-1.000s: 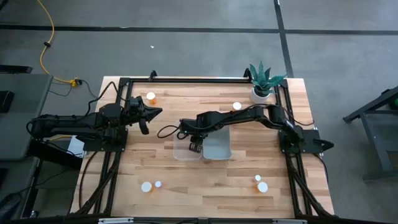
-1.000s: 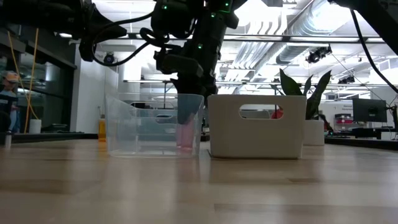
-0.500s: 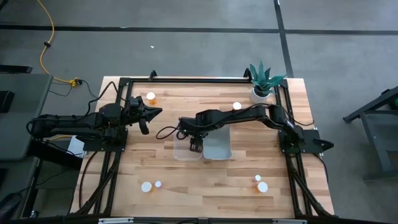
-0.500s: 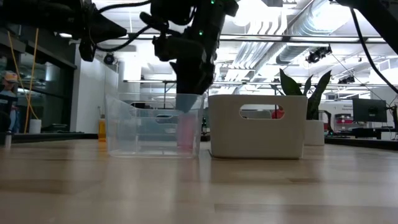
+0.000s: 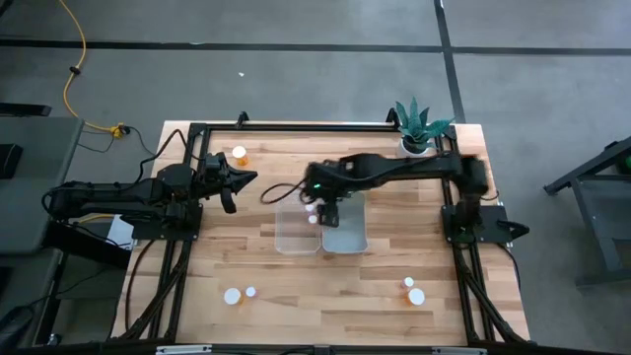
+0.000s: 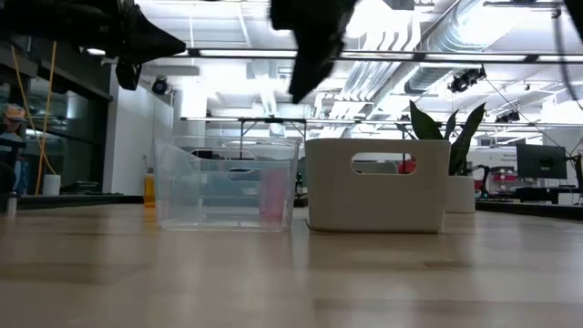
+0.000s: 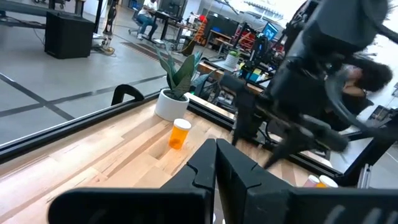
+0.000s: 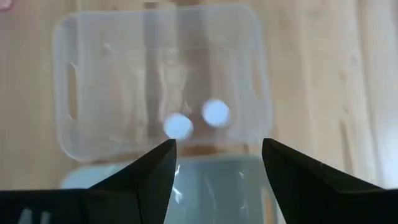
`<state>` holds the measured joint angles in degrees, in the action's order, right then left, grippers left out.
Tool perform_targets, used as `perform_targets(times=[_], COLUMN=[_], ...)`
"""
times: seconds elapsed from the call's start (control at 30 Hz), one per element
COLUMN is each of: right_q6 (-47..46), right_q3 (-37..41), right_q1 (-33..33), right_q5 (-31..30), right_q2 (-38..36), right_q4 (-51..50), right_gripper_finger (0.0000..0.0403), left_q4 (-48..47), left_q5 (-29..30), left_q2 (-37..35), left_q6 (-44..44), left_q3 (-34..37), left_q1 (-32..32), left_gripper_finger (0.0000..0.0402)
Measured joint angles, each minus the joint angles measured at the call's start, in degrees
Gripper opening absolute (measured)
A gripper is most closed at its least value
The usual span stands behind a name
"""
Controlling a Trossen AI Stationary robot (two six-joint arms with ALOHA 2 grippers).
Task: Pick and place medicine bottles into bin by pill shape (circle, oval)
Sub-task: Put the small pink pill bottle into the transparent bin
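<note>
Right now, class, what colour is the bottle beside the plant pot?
Orange bottle, clearest in the left wrist view.

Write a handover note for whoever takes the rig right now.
Right pincer: open, empty, above the bins.
Left pincer: shut, waiting at the table's left side.
Done: two bottles in the clear bin. White bin: contents unclear.
Left: six on the table, one by the left pincer, one by the plant, two lower left and two lower right in the high view.
</note>
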<state>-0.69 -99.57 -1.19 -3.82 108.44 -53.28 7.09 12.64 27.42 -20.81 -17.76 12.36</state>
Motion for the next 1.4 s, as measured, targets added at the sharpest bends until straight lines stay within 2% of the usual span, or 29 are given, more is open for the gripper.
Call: perform_targets(times=[0.27, 0.4, 0.53, 0.7, 1.07, 1.4], right_q6=[-15.94, -21.65, -19.38, -20.52, -17.11, -18.93], right_q3=[37.85, 50.73, 59.31, 64.06, 64.27, 64.26], right_q1=[-1.21, -0.63, -0.61, -0.66, -0.66, -0.66], right_q5=[-1.1, -2.44, -2.36, -2.21, -2.06, -1.74], right_q2=[-27.3, -37.41, -43.93, -47.73, -48.04, -48.02], right_q4=[34.36, 50.58, 57.4, 58.8, 62.57, 63.09], right_gripper_finger=[0.0232, 0.0232, 0.0232, 0.0232, 0.0232, 0.0232], left_q4=[0.0, 0.31, 2.32, 3.67, 3.48, 3.43], left_q5=[-0.04, -0.04, -0.48, -0.5, -0.5, -0.5], left_q2=[0.0, 0.0, 0.0, 0.0, 0.0, 0.0], left_q6=[0.78, 2.7, 3.3, 5.75, 6.02, 6.02], left_q3=[0.0, 0.0, 0.0, 0.0, 0.0, 0.0], left_q1=[0.0, 0.0, 0.0, 0.0, 0.0, 0.0], left_gripper_finger=[0.0, 0.0, 0.0, 0.0001, 0.0, 0.0001])
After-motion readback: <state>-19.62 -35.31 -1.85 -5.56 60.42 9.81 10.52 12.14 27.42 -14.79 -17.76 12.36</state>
